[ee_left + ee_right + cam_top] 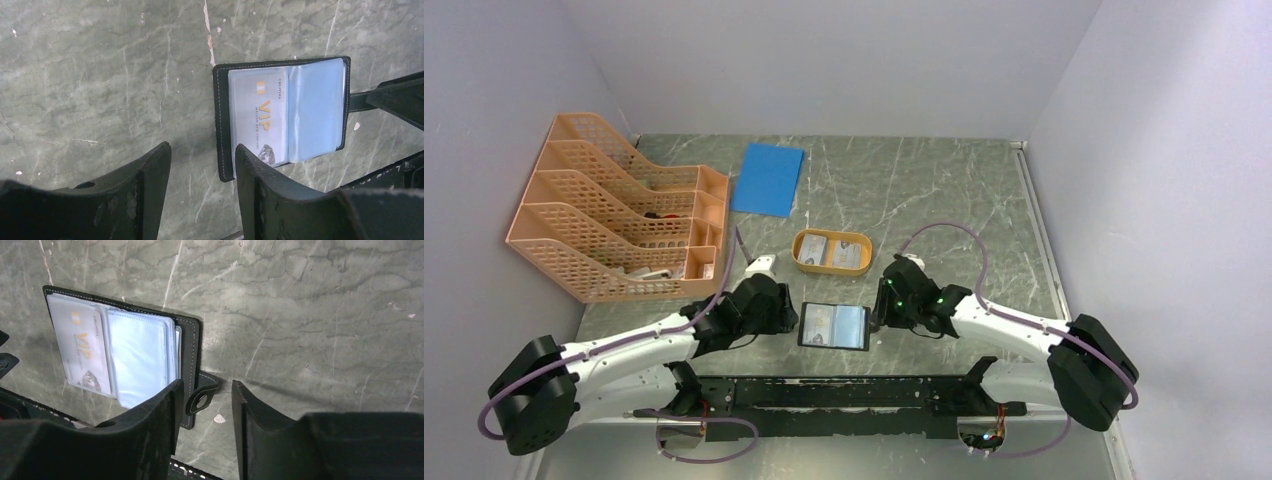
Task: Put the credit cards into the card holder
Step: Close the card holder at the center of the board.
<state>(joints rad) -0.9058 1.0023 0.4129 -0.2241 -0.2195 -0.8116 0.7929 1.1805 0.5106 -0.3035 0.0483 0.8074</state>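
The black card holder lies open on the table between my two grippers. A pale card printed "VIP" sits in its left plastic pocket, and the right pocket looks empty. Two pale credit cards lie in the orange oval dish behind it. My left gripper is open and empty at the holder's left edge, its right finger over the near corner. My right gripper is open and empty at the holder's right edge, with the snap strap between its fingers.
An orange mesh file rack stands at the left. A large blue flat sheet lies at the back. A black mounting rail runs along the near edge. Grey walls close in both sides.
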